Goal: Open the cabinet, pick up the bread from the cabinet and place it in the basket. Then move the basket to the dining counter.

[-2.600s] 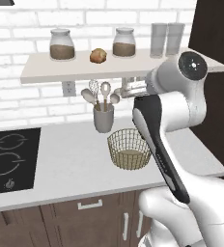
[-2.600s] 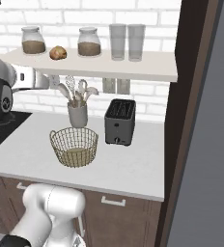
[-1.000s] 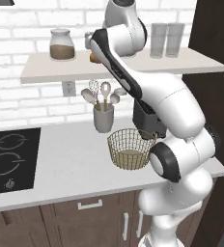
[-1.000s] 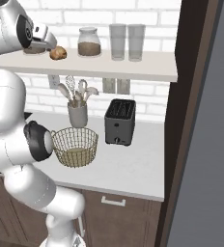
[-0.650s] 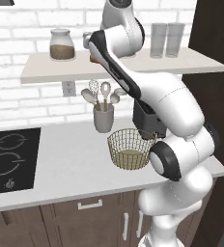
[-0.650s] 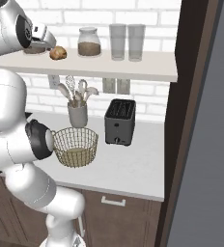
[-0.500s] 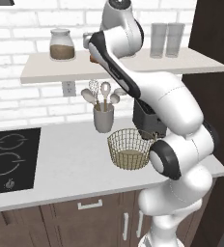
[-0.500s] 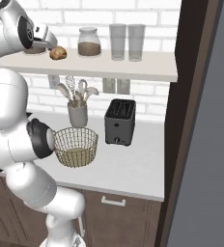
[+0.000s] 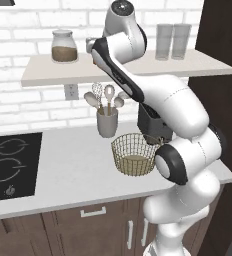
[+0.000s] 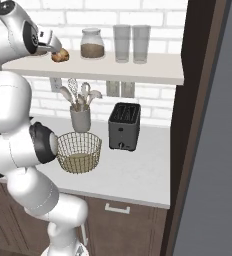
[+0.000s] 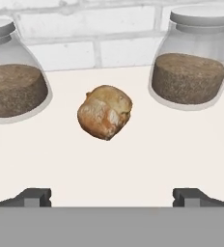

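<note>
The bread [image 11: 105,112] is lying on the cabinet [image 11: 133,159] shelf between two brown-filled glass jars [image 11: 191,60], touching neither. Over the last second your arm has hardly been moving; compared with 2.6 s ago it has risen from low in front of the base to shelf height, so the reach is nearly done and the grasp is not yet made. Your hand [image 11: 113,197] is sitting open, fingertips [image 11: 34,197] spread wide, the roll lying ahead of them and slightly toward the left one, apart from both. The basket [image 9: 134,154] is waiting on the table below, near the utensil cup [image 9: 107,120] and toaster [image 10: 124,126].
</note>
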